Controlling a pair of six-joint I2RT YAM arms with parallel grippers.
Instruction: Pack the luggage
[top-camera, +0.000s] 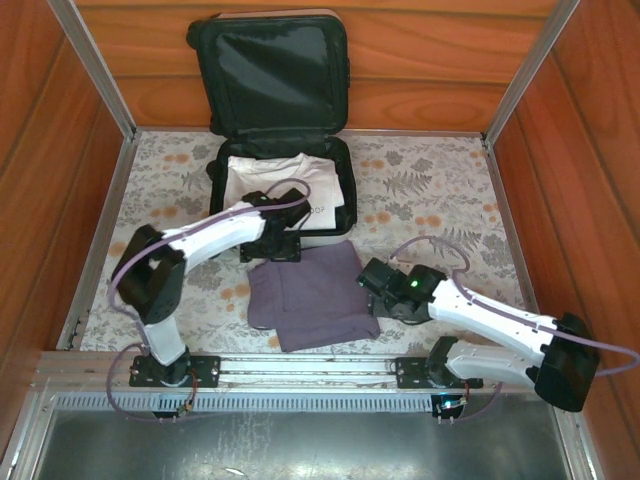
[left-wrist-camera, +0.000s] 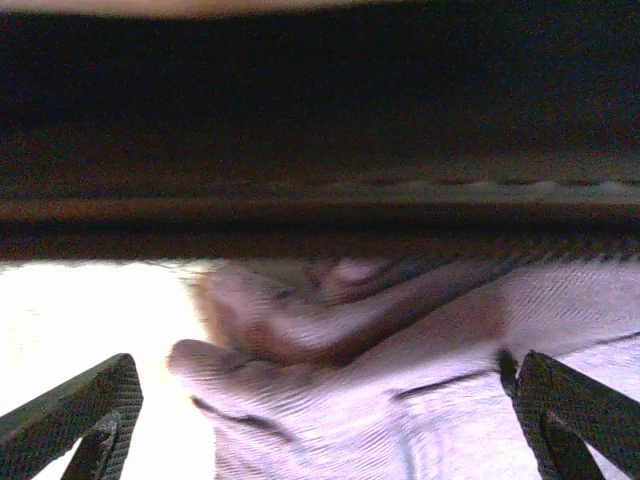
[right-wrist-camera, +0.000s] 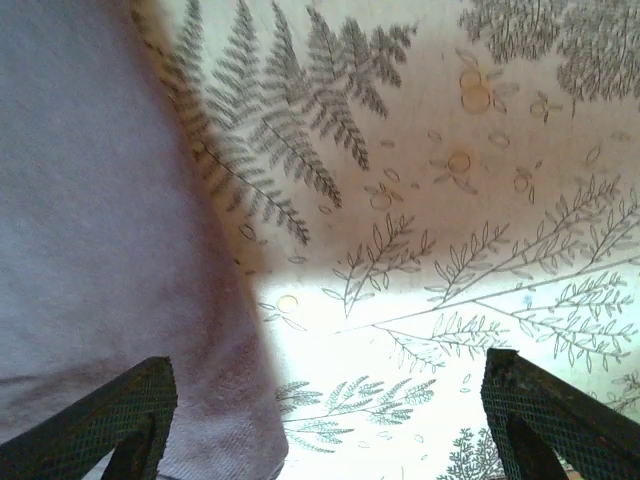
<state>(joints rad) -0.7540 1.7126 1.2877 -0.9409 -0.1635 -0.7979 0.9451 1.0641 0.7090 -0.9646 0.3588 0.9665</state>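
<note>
Jaws, left gripper (top-camera: 283, 232): released. The mesh-faced fingers (left-wrist-camera: 75, 420) are spread wide with nothing between them. It is poised at the near wall of the luggage (top-camera: 270, 75), over the far edge of the purple cloth (top-camera: 310, 295). The wrist view shows a bunched fold lying just under the dark wall.

Luggage: small hard-shell suitcase at the back centre of the table, open. The lid stands up against the rear wooden wall (top-camera: 430, 60), its black fabric lining slack and faintly creased. The base lies flat. Contents: one folded white shirt (top-camera: 270, 178), soft and squarish, filling most of the base.

Purple cloth: dull lilac with a towel-like nap, folded to a rough rectangle. It lies on the table just before the luggage; whether its far edge touches the case wall cannot be told. Not yet packed.

Jaws, right gripper (top-camera: 368, 275): released, fingers (right-wrist-camera: 100, 425) wide apart. It sits at the cloth's right edge, one finger over the hem and the other over bare tablecloth (right-wrist-camera: 450, 250). Nothing is grasped.

Tablecloth: pale, thin and flat, printed with grey ferns and small orange blossoms.

Step in hand, by judgement: the second item is to go in, and neither arm has it. The next move calls for each gripper to close on its own edge of the cloth, lift it clear of the near wall and lay it on the shirt. Soft cloth is likely to sag and unfold between two grips.
</note>
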